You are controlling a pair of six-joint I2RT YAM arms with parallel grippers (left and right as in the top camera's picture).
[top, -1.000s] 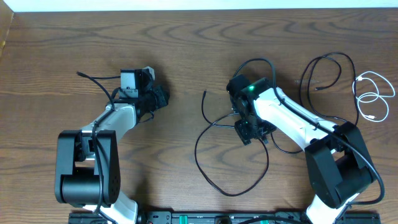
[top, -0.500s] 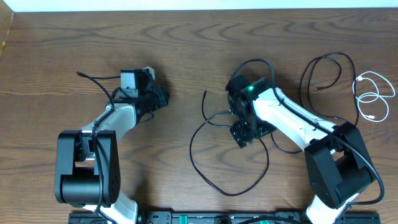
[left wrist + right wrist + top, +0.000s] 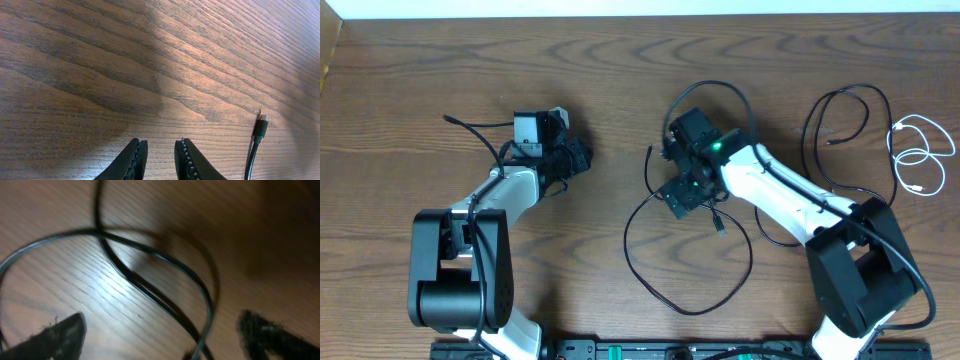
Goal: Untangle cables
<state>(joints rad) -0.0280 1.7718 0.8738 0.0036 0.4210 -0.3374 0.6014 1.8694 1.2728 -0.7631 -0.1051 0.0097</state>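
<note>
The right fingers [image 3: 60,335] gape wide over crossed black cables [image 3: 132,276], gripping nothing, while the left fingers [image 3: 134,161] hover barely parted and empty above the surface [image 3: 420,100]. The white cable [image 3: 920,151] and one black cable [image 3: 806,130] already lie apart at right. The central loops are not yet separated.

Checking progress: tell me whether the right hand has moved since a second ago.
Yes. The right hand has moved left, away from the white cable.

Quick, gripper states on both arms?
Left gripper: slightly open, empty.
Right gripper: wide open over a black cable, not gripping it.
</note>
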